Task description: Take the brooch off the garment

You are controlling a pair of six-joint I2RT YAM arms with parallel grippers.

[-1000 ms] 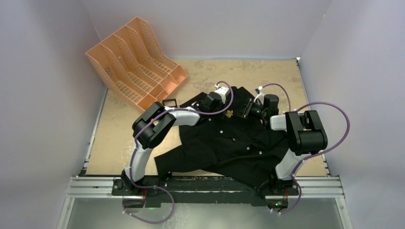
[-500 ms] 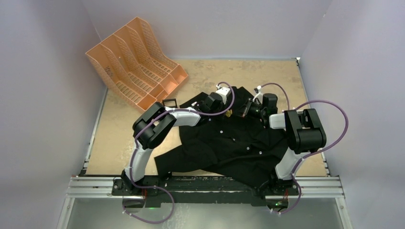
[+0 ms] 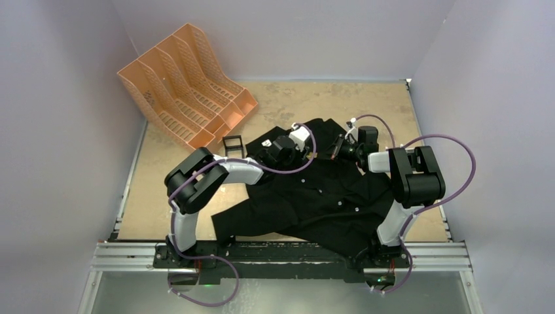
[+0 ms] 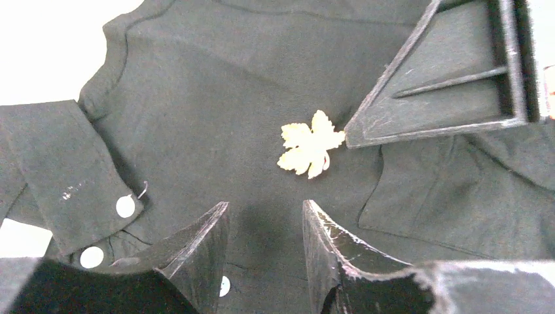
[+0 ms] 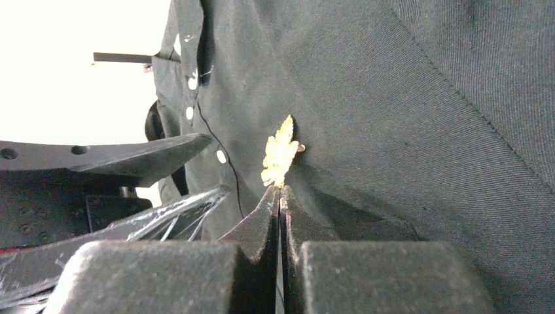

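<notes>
Drawn back leftward with jaws newly half-parted and empty, left gripper [image 4: 265, 208] over garment [image 4: 196, 98]; right gripper [image 5: 278, 191] pinched tight on brooch [image 4: 307, 150] edge.

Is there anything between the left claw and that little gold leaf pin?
Only a bare stretch of the black garment. The left wrist view shows it: the open left gripper sits just short of the brooch.

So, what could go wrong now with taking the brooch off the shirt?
The right fingers are shut only at the edge of the brooch, so they may slip off it. The left fingers are open and hold no cloth, so a pull may lift the shirt along.
</notes>
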